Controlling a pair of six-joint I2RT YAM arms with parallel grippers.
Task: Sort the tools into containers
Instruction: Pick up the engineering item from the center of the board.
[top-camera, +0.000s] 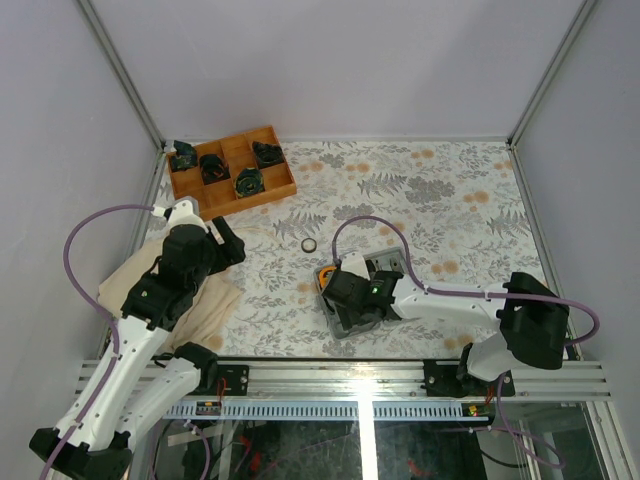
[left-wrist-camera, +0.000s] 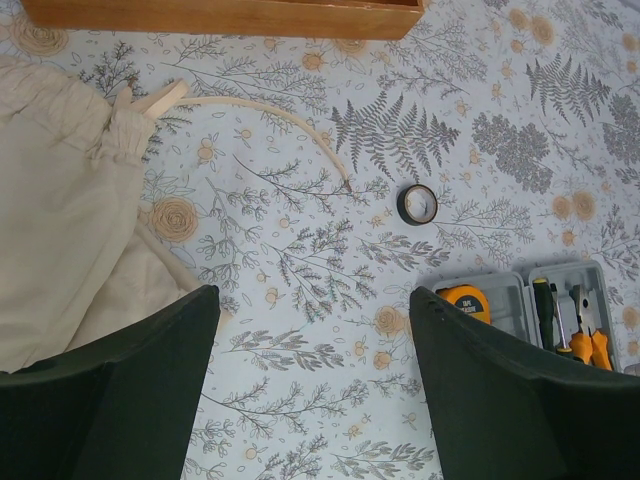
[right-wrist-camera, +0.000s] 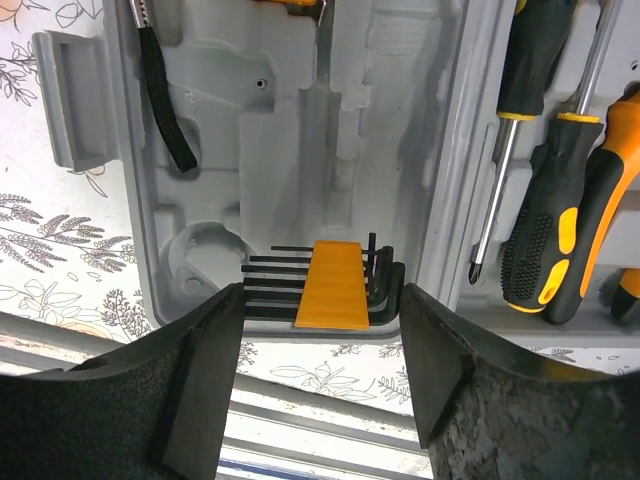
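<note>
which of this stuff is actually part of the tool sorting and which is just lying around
Part of the job: grey case, tape measure, screwdrivers, pliers, hex key set, loose black ring.

Lying about: wooden tray with its black parts, cloth bag.

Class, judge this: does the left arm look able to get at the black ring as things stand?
Probably yes: the ring lies alone, ahead and slightly right of the open left hand, with nothing between them.
</note>
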